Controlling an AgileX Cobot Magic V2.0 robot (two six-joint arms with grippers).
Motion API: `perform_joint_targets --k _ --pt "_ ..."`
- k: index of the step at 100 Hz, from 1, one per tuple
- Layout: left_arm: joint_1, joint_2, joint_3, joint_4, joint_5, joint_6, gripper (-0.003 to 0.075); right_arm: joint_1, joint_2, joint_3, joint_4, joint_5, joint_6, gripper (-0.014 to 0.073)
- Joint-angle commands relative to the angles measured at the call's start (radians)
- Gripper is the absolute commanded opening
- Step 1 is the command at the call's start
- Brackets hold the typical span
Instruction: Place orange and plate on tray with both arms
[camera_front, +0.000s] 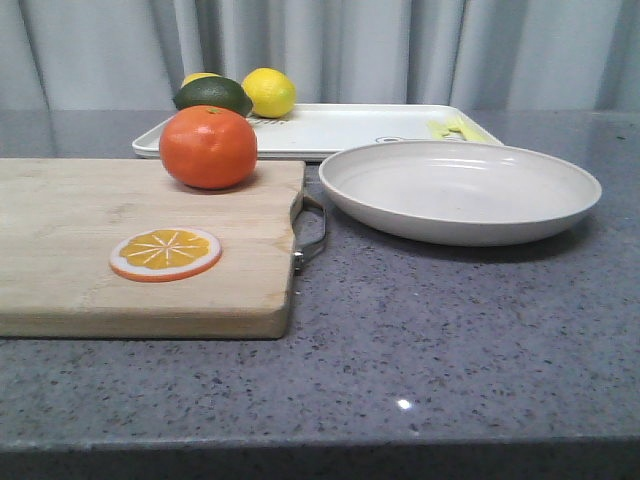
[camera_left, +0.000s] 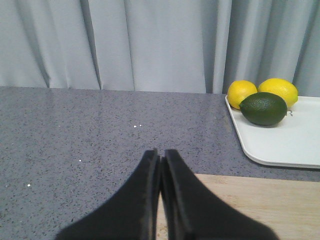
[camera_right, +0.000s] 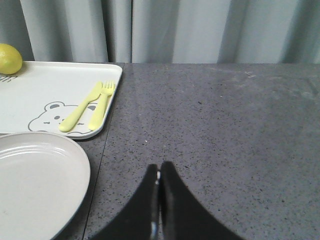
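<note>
While neither arm shows in the front view, the orange sits upright on the far right part of the wooden cutting board, stem dimple up, nothing touching it. Just beside the board, right of its metal handle, the plate rests bare on the grey speckled table. Behind both lies the tray, its near rim just beyond the orange and the plate; whether plate and tray rims touch can't be told from the front, though the right wrist view shows the plate just beside the tray, possibly overlapping its edge.

On the tray's far left end: a dark green fruit and two lemons, one right of it, the other mostly hidden behind it. A yellow fork and another yellow utensil lie side by side near the tray's right end, next to a printed bear outline. An orange slice with white rim lies flat on the board, nearer the camera than the orange.

Left gripper: fingers pressed together, holding nothing, above the table by the board's far edge. Right gripper: also closed and empty, over bare table right of the plate. Grey curtain behind.
</note>
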Motion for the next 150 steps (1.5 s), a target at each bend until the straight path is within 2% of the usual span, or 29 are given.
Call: perform_joint_targets --k 1,7,14,21,33,38,43,56,70,80,96,150 --pt "-0.002 0.022 -0.038 -0.001 -0.09 -0.013 -0.0018 -0.005 0.008 -0.036 -0.013 -0.077 -0.008 -0.0066" --pt "-0.002 0.036 -0.038 -0.001 -0.09 -0.013 0.0001 -0.005 0.008 -0.036 -0.013 -0.077 -0.008 -0.0066" --pt "-0.002 0.051 -0.038 -0.001 -0.09 -0.013 0.0069 -0.005 0.008 -0.036 -0.013 -0.077 -0.008 -0.0066" --pt "-0.002 0.066 -0.038 -0.001 -0.09 -0.013 0.0179 -0.005 0.008 -0.036 -0.013 -0.077 -0.008 -0.0066" --pt "-0.002 0.084 -0.038 -0.001 -0.09 -0.013 0.0424 -0.005 0.008 -0.036 -0.013 -0.077 -0.008 -0.0066" --pt "-0.002 0.088 -0.038 -0.001 -0.09 -0.013 0.0488 -0.005 0.008 -0.036 -0.013 -0.077 -0.008 -0.0066" --pt "-0.004 0.089 -0.038 -0.001 -0.09 -0.013 0.0519 -0.005 0.008 -0.036 -0.013 -0.077 -0.008 -0.0066" --pt "-0.033 0.089 -0.055 -0.001 -0.07 -0.013 0.0522 -0.005 0.008 -0.036 -0.013 -0.077 -0.008 -0.0066" --pt "-0.095 0.13 -0.134 -0.001 0.033 -0.013 0.0528 -0.005 0.008 -0.036 -0.013 -0.079 -0.008 -0.0066" --pt "-0.141 0.19 -0.208 -0.003 0.107 -0.013 0.0559 -0.005 0.008 -0.036 -0.013 -0.085 -0.008 -0.0066" --pt "-0.212 0.327 -0.35 -0.065 0.232 -0.013 0.0603 -0.005 0.008 -0.036 -0.013 -0.085 -0.008 -0.0066" --pt "-0.43 0.815 -0.872 -0.146 0.641 -0.013 0.0608 -0.005 0.008 -0.036 -0.013 -0.093 -0.008 -0.0066"
